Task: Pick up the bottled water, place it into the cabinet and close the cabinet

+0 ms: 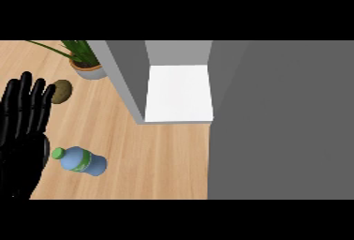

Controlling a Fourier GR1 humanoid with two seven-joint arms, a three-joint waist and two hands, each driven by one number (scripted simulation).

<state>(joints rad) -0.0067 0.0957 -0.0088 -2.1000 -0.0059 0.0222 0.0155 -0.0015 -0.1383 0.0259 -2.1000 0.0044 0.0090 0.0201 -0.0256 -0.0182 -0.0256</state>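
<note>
Altogether the head view shows one bottled water [81, 161], one cabinet [178, 89], one potted plant [84, 60], one brownish rounded object [61, 91] that may be a kiwi or a potato, and one black hand [24, 136]; the other hand does not appear.

The bottled water stands upright on the wooden table [152, 159], at about eight o'clock from the middle of the view. In the view its green cap [59, 152] is toward ten o'clock and its blue body, ringed by a green label, trails off toward four o'clock. From the hand's palm the bottle sits at roughly four o'clock, just beside it, the cap close to the palm's edge; whether they touch cannot be told.

That hand, the robot's left, stands at nine o'clock along the view's left edge. Its fingers [27, 96] are straight and slightly spread, pointing toward twelve o'clock, and it has hold of nothing.

The cabinet stands open at about twelve o'clock, its white shelf floor [180, 93] bare between grey walls. A broad grey panel [280, 122] fills the three o'clock side. The plant stands at eleven o'clock, just beside the cabinet's left wall, and the brownish object lies at ten o'clock, near the fingertips.
</note>
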